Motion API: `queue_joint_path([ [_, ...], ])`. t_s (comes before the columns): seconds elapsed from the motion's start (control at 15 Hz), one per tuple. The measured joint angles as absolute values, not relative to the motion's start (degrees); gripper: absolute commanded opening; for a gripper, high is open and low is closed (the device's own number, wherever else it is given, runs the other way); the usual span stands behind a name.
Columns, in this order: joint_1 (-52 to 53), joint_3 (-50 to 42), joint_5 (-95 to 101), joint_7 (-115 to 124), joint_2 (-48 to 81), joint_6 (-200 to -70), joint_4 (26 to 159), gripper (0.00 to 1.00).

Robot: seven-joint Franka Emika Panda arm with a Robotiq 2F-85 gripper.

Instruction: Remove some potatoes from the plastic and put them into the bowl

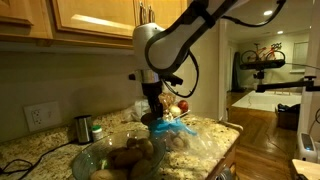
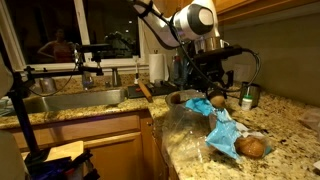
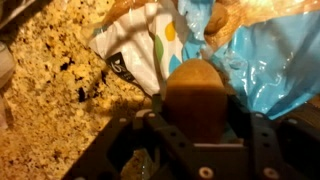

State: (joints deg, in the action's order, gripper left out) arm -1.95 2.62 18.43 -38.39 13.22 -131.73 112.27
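My gripper (image 3: 196, 112) is shut on a tan-brown potato (image 3: 195, 85), which fills the space between the two black fingers. In an exterior view the gripper (image 1: 156, 112) hangs just above the blue top of the plastic bag (image 1: 176, 128), to the right of the glass bowl (image 1: 88, 158). The bowl holds a few potatoes (image 1: 130, 156). In the wrist view the bag's blue part (image 3: 272, 70) lies to the right and its whitish printed part (image 3: 138, 48) to the upper left. In an exterior view the gripper (image 2: 213, 97) is over the bag (image 2: 226, 130), and another potato (image 2: 251, 147) lies at the bag's near end.
A small dark metal cup (image 1: 83, 127) stands behind the bowl and also shows by the wall (image 2: 247, 97). Red and pale round produce (image 1: 177, 104) is piled behind the gripper. A sink (image 2: 70, 100) lies along the counter. The granite counter edge (image 1: 232, 140) is close beside the bag.
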Motion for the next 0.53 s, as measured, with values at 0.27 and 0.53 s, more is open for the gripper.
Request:
queue_joint_path([
  [0.27, -2.0, 3.7, 16.4, -48.9, 18.2, -133.2, 108.7, 0.39],
  [0.53, -2.1, 5.0, 15.2, -58.5, 21.5, -133.3, 105.2, 0.39],
])
